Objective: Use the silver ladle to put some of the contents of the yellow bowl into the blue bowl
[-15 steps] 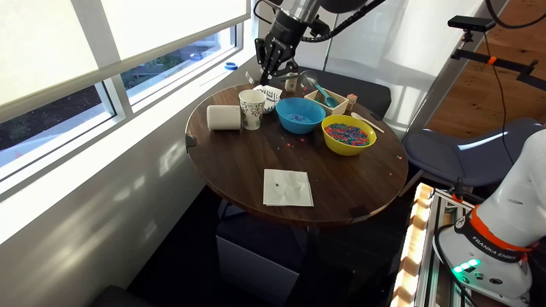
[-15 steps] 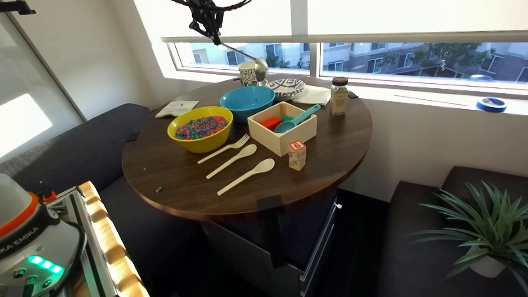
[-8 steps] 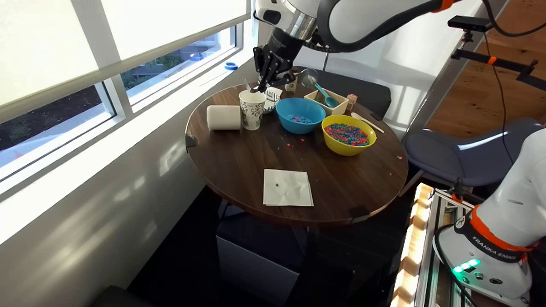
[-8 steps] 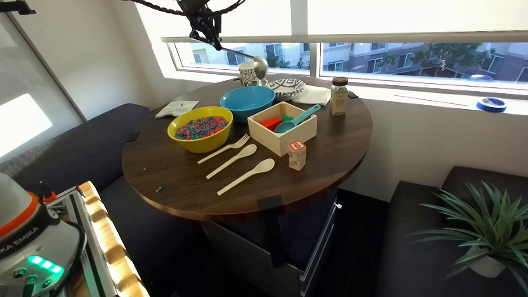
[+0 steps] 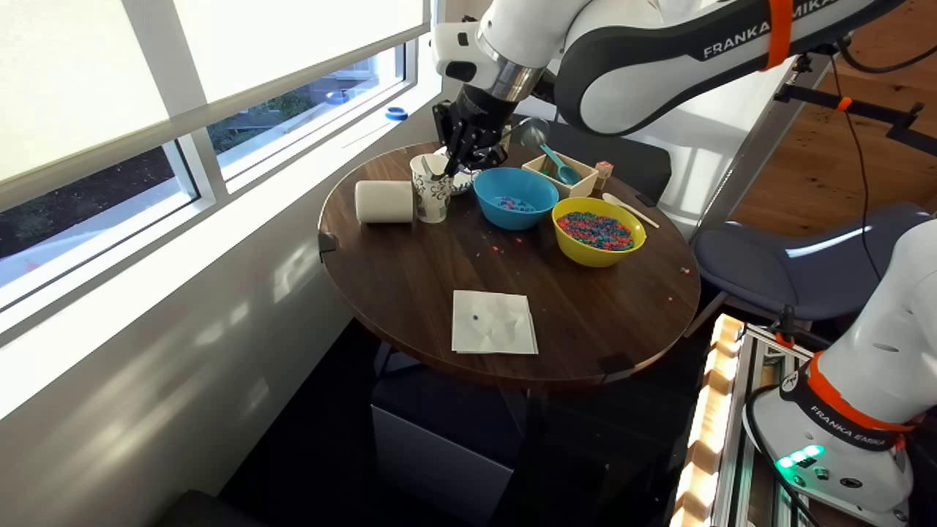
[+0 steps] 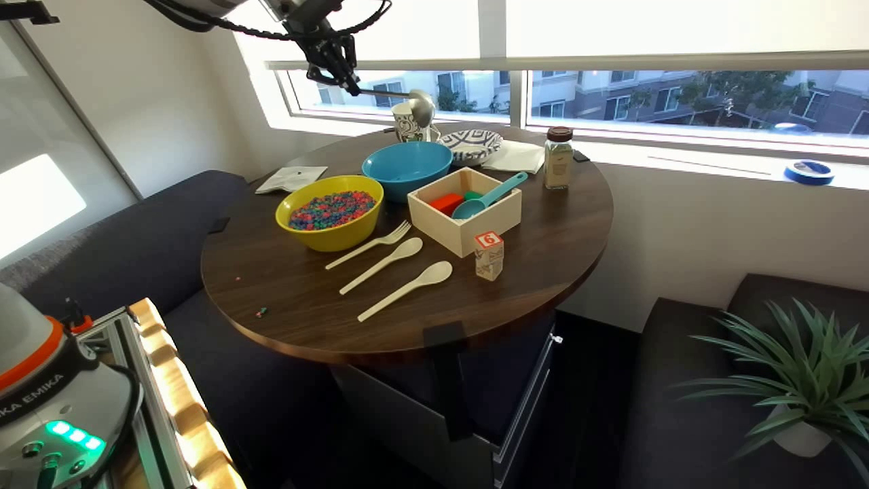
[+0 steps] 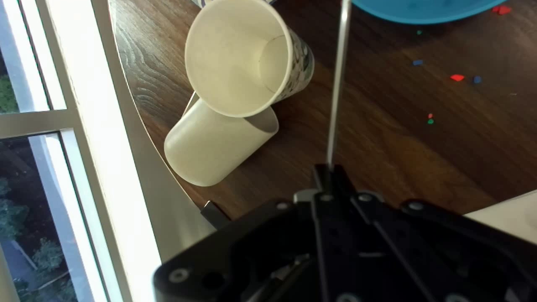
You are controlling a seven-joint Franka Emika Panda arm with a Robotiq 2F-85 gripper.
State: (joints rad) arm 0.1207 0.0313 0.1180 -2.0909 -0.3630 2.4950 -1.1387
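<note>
A broad lane of worktop (image 5: 450, 269) lies open between the napkin (image 5: 492, 326) and the blue bowl (image 5: 514, 221), dotted with a few loose pieces (image 7: 457, 77). The upright cup (image 5: 430, 196) and the lying cup (image 5: 384, 202) block the way near the edge. The yellow bowl (image 5: 588, 255), blue bowl and box (image 6: 438, 226) stand close together, leaving little passage; above, the ladle (image 6: 422, 109) juts sideways from the tool (image 7: 331, 173).

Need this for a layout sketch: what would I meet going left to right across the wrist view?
Window → upright patterned paper cup → silver ladle's handle → blue bowl
</note>
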